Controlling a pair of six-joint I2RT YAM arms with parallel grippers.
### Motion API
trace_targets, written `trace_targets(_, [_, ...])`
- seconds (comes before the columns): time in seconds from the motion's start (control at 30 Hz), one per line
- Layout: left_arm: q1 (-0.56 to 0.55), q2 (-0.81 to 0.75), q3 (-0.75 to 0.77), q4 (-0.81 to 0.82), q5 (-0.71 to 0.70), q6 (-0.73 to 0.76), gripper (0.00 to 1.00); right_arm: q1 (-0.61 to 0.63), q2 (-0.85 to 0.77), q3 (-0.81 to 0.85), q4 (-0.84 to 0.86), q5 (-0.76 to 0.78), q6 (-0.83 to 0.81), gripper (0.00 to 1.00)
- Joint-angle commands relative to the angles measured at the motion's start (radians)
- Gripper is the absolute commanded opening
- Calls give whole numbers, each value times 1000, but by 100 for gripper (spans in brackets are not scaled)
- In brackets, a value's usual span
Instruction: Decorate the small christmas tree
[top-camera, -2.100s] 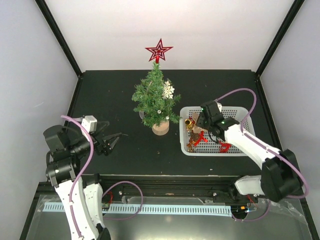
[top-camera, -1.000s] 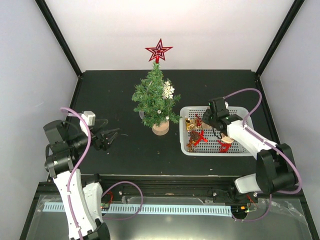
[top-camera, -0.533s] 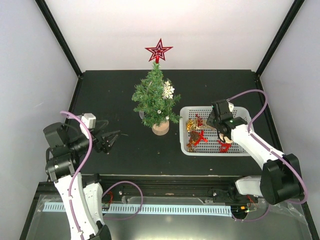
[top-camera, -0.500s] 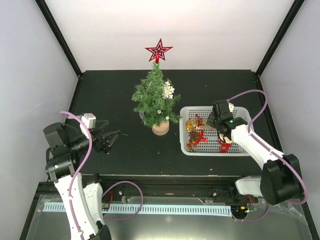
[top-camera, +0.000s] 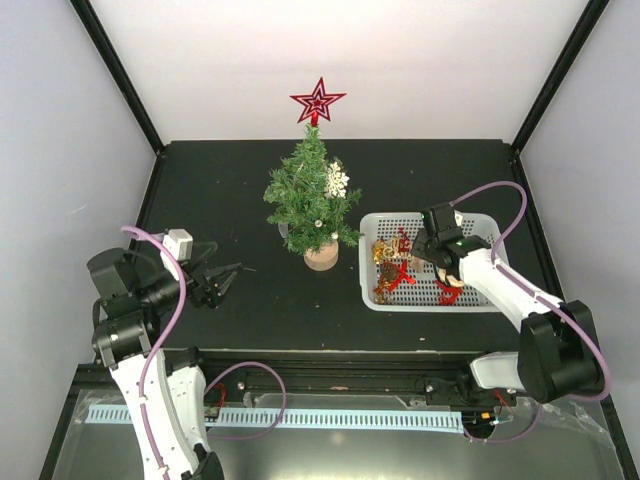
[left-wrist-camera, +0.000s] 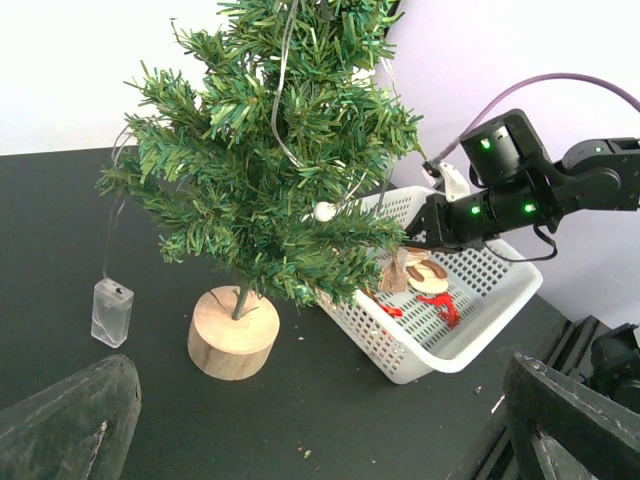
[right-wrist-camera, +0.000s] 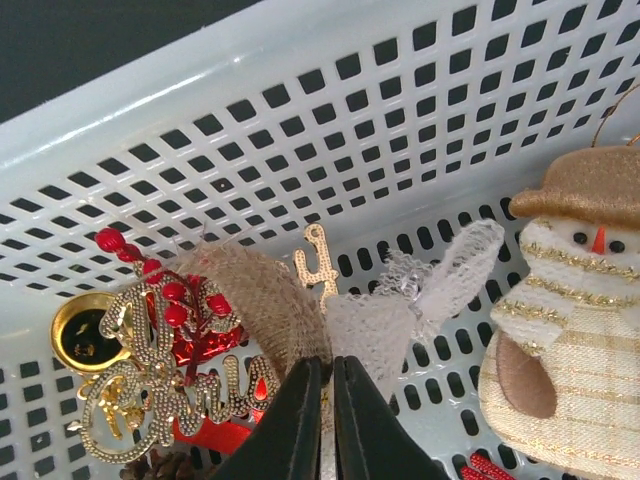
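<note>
The small christmas tree (top-camera: 310, 195) stands on its round wooden base (top-camera: 321, 258) at mid table, with a red star (top-camera: 318, 102) on top and a white snowflake (top-camera: 337, 180) on a branch. The left wrist view shows the tree (left-wrist-camera: 270, 170) close up. My right gripper (top-camera: 420, 247) reaches into the white basket (top-camera: 430, 303). In the right wrist view this gripper (right-wrist-camera: 327, 375) is shut on a burlap and lace bow (right-wrist-camera: 265, 300). My left gripper (top-camera: 232, 272) hovers open left of the tree, nothing between its fingers (left-wrist-camera: 80, 420).
The basket (right-wrist-camera: 300, 90) also holds a snowman ornament (right-wrist-camera: 565, 300), gold glitter lettering (right-wrist-camera: 150, 370) with red berries, and a gold bell (right-wrist-camera: 85, 335). A clear battery box (left-wrist-camera: 110, 312) hangs on a wire beside the tree base (left-wrist-camera: 233, 332). White walls surround the black table.
My right gripper has shifted slightly inside the basket and its jaws have closed onto the bow. The left arm has hardly moved.
</note>
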Motion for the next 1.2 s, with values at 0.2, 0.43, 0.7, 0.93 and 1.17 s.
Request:
trace_targets(0.2, [6,-19,-7,17,25,-16,99,-10,-30,-2,25,1,-19,1])
trace_targets(0.43, [6,-25,-16,23,27,-24,99,-10,-133,20,6,-34,-22,1])
trace_targets(0.7, [9,-38,-29,37,36,-35,99,-9,-315,71,-72,-111,-90,1])
trace_targets(0.93, [9,-50,-34,47,40,-42,99,-10,-300,26,-96,-74,-104,1])
trace_targets(1.17, [8,-39,-13,11,42,-8,99,-7,-467,21,-31,-262,-116,1])
